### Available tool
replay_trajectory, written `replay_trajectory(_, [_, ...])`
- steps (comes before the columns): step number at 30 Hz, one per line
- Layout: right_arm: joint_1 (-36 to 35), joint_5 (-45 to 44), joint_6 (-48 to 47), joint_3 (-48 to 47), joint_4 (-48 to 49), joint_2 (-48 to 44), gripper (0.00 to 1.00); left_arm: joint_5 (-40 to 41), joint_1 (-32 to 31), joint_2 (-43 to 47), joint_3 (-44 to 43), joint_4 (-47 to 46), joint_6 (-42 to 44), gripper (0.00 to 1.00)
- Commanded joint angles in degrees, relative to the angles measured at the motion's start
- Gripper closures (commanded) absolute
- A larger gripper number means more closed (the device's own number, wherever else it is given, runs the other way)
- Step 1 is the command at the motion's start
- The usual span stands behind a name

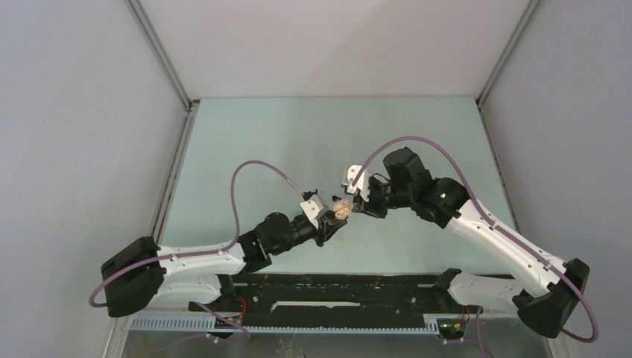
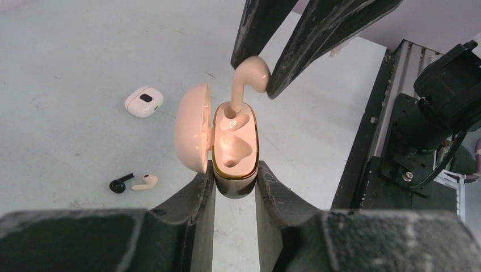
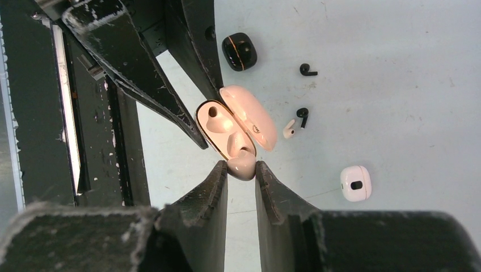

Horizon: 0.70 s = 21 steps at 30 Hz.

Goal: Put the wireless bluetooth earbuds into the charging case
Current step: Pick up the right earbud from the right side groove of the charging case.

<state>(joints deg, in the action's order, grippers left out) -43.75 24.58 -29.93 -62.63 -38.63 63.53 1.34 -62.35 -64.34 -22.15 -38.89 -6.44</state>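
- While the bud [image 2: 249, 76] is pinched by the right gripper [image 3: 241, 168], its stem tip is set in a socket of the case [image 2: 235, 153].
- The open case is clamped by the left gripper [image 2: 235, 178].
- Insertion is judged underway; a straight push along the stem, then release, is called for.

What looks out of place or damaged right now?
Nothing damaged or spilled. The held earbud in the right gripper sits stem-first in the open beige case. A loose beige earbud and black earbud lie beside each other.
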Motion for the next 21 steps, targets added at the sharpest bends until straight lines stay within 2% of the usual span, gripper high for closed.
replay_trajectory(1, [-0.07, 0.42, 1.02, -2.21, 0.92, 0.89, 1.0, 0.57, -0.33, 1.9, 0.85, -4.74, 1.21, 1.0])
replay_trajectory(19, [-4.76, -5.45, -0.35, -2.23, 0.29, 4.24, 1.0, 1.11, -1.23, 1.96, 1.61, -5.14, 3.11, 1.0])
replay_trajectory(21, [-5.21, -6.14, 0.99, -2.3, 0.84, 5.2, 0.93, 1.19, -1.52, 1.52, 1.48, -5.2, 3.43, 1.0])
